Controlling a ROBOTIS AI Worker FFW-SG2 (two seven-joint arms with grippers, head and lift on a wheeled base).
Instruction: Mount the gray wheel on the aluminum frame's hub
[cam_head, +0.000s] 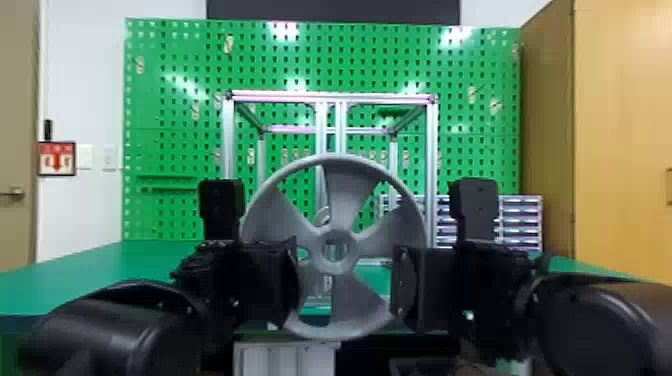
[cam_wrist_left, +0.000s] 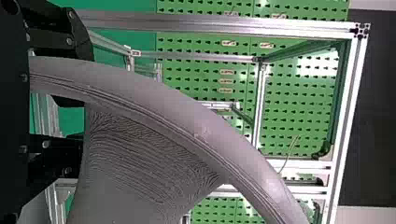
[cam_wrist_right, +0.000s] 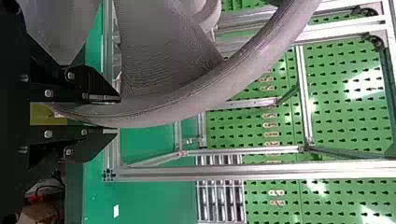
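The gray wheel (cam_head: 337, 295) stands upright in front of the aluminum frame (cam_head: 330, 97), held up between both arms; whether it touches the hub cannot be told. At its left side is my left gripper (cam_head: 272, 282), at its right side my right gripper (cam_head: 412, 285). In the left wrist view, the left gripper (cam_wrist_left: 70, 105) has its fingers a little apart, with the wheel's rim (cam_wrist_left: 187, 121) passing between them. In the right wrist view, the right gripper (cam_wrist_right: 109, 114) is shut on the rim (cam_wrist_right: 154, 112) of the wheel. Behind the wheel's spokes, the hub area is mostly covered.
The frame's uprights rise behind the wheel on the green table (cam_head: 100, 265). A drawer rack (cam_head: 520, 220) stands at the back right, before the green pegboard (cam_head: 170, 125). A wooden cabinet (cam_head: 620, 150) is at the far right.
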